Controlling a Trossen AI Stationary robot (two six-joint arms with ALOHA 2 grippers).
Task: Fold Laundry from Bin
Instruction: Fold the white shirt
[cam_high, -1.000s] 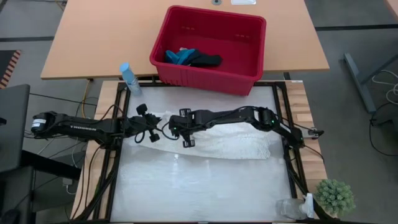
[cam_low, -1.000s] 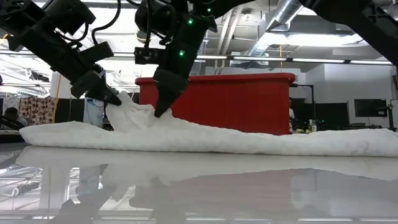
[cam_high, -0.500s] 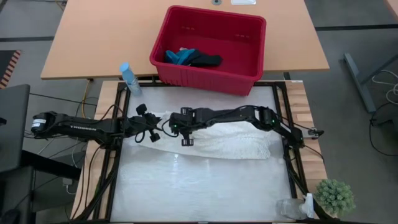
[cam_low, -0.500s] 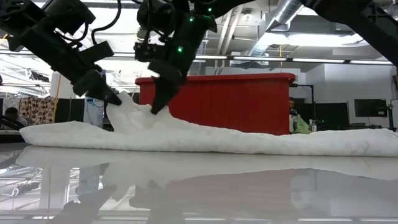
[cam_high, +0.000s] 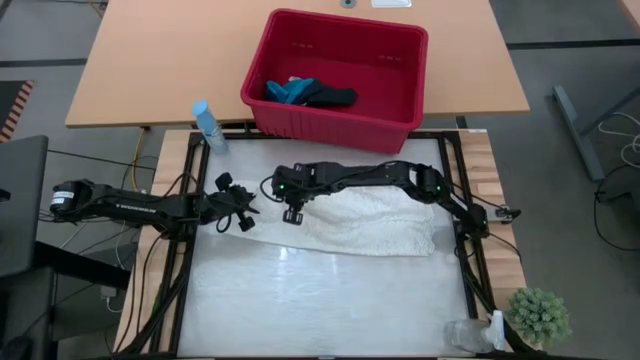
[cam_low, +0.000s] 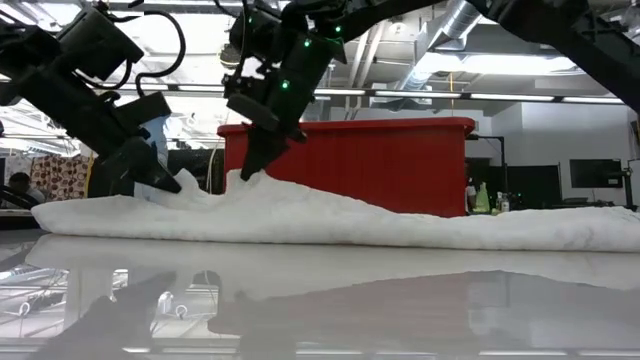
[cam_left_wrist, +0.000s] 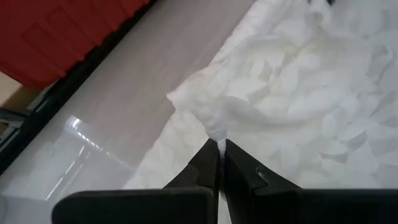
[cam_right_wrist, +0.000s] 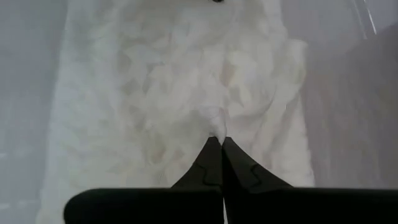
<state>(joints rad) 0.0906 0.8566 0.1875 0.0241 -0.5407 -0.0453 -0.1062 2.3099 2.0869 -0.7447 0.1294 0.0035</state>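
Observation:
The large white lacy cloth (cam_high: 370, 222) lies spread across the table's middle, rumpled at its left end. My left gripper (cam_high: 245, 212) is shut on that left end, low over the table. Just to its right, my right gripper (cam_high: 292, 211) is shut on a raised tuft of the same cloth. Beyond the far edge, the red bin (cam_high: 330, 125) stands on a wooden table. A teal item (cam_high: 289, 90) and a dark item (cam_high: 330, 97) lie in it. My left gripper pinches a small tuft (cam_left_wrist: 217, 132) at the cloth's left end between its two fingers. It comes from the table's left, slanting down. The tuft stands slightly up; the cloth around it rests on the table. My right gripper pinches a small peak of cloth (cam_right_wrist: 216, 127) near the left end between its fingertips. It slants down from above and from the right. The peak (cam_low: 240, 180) is drawn up a little, the cloth falling away slack to the right.
A blue bottle (cam_high: 207, 126) stands at the far left corner. A potted plant (cam_high: 540, 315) and a clear plastic object (cam_high: 468, 335) sit at the near right corner. Black frame rails (cam_high: 465, 250) border the table. The glossy near half (cam_high: 320, 300) lies bare.
My left gripper has sunk toward the table, and the cloth peak it holds has come down with it. My right gripper has gone toward the far edge and rolled, dragging its tuft along. Both have stayed shut.

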